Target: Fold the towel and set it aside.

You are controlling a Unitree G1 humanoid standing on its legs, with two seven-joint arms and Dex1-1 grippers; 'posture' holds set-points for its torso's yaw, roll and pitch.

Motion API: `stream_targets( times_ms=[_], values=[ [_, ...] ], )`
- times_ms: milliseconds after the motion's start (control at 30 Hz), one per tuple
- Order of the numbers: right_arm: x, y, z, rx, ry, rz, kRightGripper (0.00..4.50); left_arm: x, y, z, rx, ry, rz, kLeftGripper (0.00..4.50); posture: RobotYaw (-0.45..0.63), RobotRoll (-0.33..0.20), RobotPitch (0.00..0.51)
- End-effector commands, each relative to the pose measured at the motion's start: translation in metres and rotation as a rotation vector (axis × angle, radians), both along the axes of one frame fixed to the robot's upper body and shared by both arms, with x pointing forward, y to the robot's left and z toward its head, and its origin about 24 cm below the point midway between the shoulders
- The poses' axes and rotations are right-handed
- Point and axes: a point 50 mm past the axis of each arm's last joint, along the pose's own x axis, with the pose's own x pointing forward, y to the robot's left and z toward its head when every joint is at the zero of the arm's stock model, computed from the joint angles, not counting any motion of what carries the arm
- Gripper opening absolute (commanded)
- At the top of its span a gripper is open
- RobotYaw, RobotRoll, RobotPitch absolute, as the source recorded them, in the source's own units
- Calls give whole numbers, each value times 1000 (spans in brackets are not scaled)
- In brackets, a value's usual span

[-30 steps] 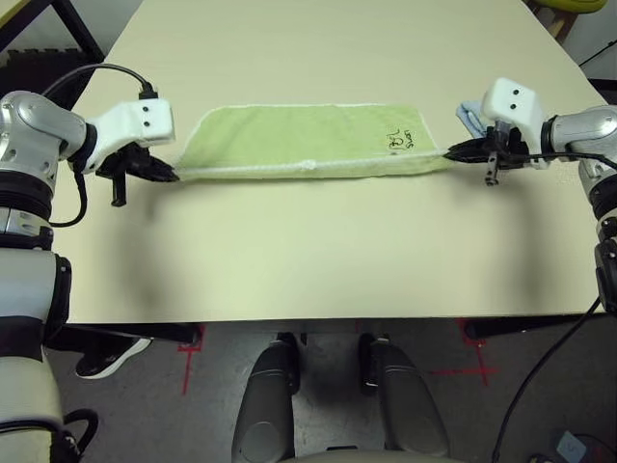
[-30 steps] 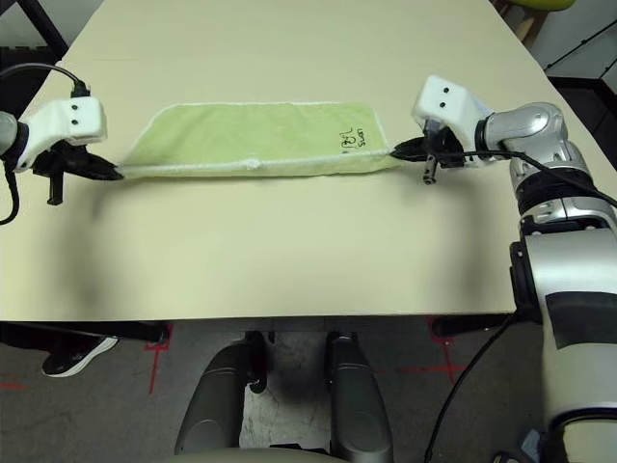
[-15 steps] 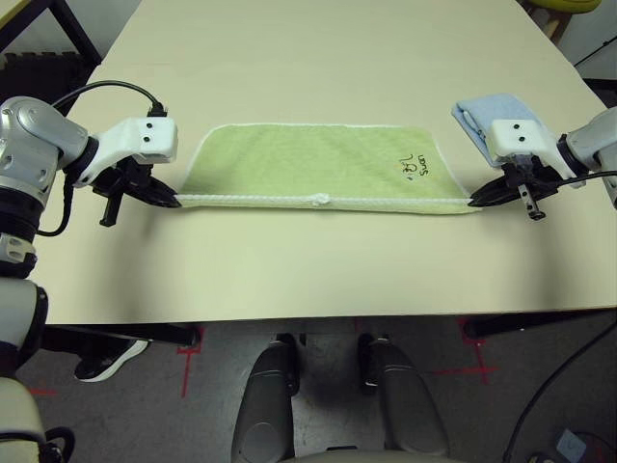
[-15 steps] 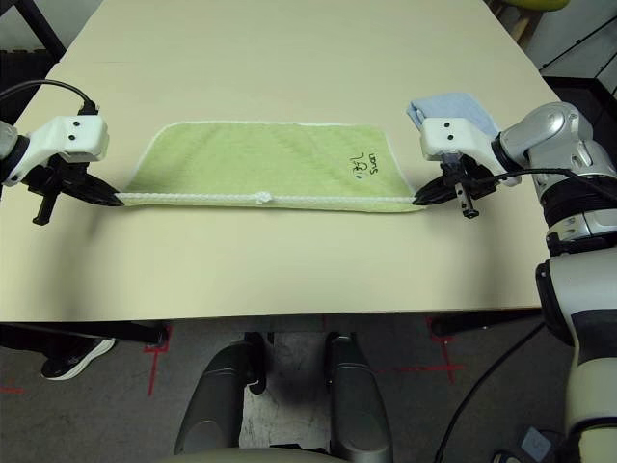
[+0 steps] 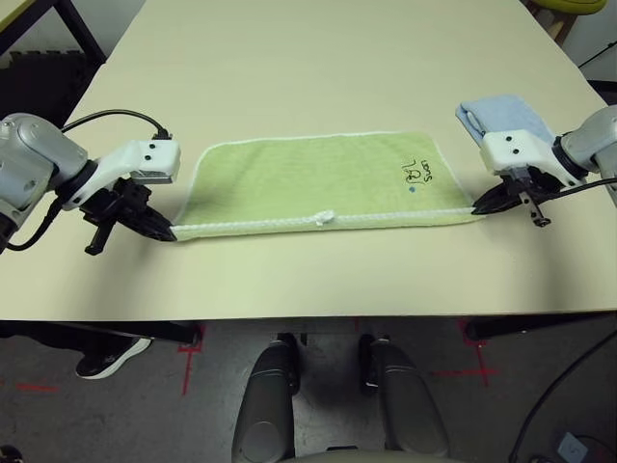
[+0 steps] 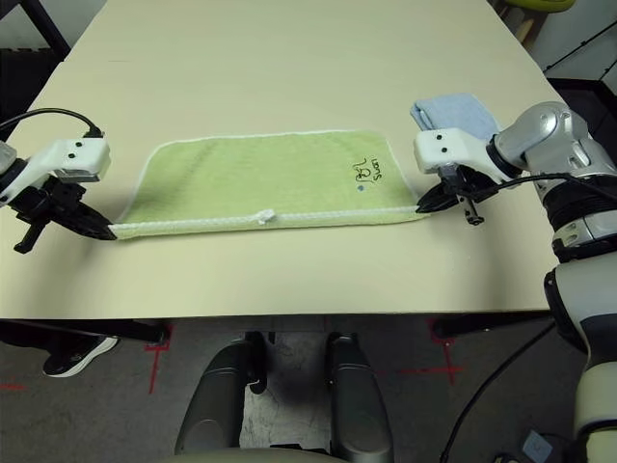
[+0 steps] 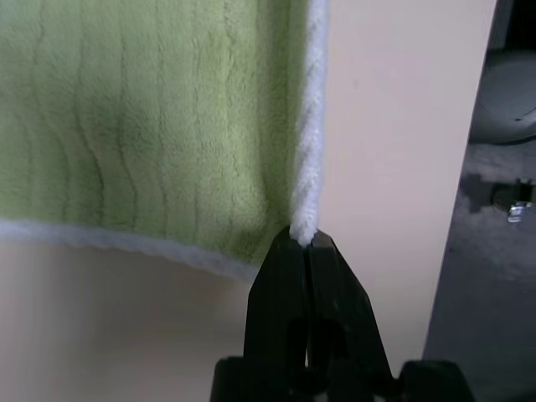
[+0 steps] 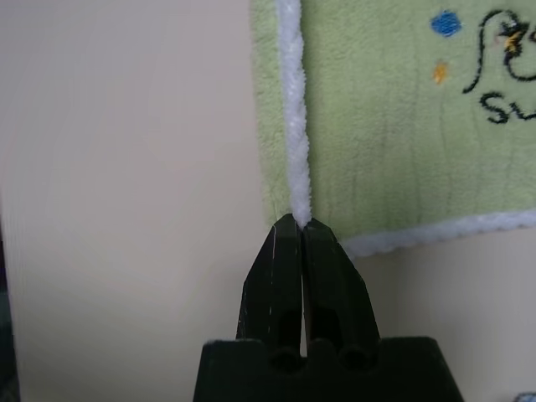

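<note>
The towel [image 5: 318, 181] lies flat and spread out as a long strip across the middle of the worktop [image 5: 318, 68], its long sides running left to right. White stitched edging runs round it, and a small loop [image 5: 326, 217] sticks up from the middle of the near edge. Dark handwritten marks [image 5: 420, 172] and a small blue dot show near its right end. The left tool [image 5: 164, 232] sits at the towel's near left corner, its two black fingers [image 7: 285, 293] pressed together on the white edging, as the left wrist view shows plainly. The right tool [image 5: 479, 205] is at the near right corner, likewise clenched on the edging, with its fingers [image 8: 289, 268] meeting at the tip where the white cord enters them. Between the two tools the near edge runs nearly straight, rising slightly toward the right. Both tools hold low, at or just above the worktop surface; whether the corners are lifted clear of it cannot be told. A smaller light blue folded cloth [image 5: 501, 114] lies on the worktop just beyond the right tool, beside the towel's far right corner and apart from it. A dark cable [image 5: 106, 118] loops over the left wrist housing.
</note>
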Motion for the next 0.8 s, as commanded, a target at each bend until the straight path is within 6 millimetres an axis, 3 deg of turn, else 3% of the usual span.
stream_targets(
  times_ms=[33, 433, 600, 800],
  values=[
    [-9, -12, -6, -42, 72, -48, 0, -6, 7, 2, 23, 29, 28, 19, -22, 0, 229],
    [3, -16, 14, -43, 12, -106, 0, 24, 10, 25, 74, -108, 48, 19, -20, 0, 227],
    [17, -21, 18, -66, -202, -182, 0, 32, 14, 32, 93, -168, 55, 19, -21, 0, 226],
    [25, -23, 17, -79, -335, -232, 0, 43, 16, 37, 108, -300, 66, 19, -19, 0, 225]
  ],
)
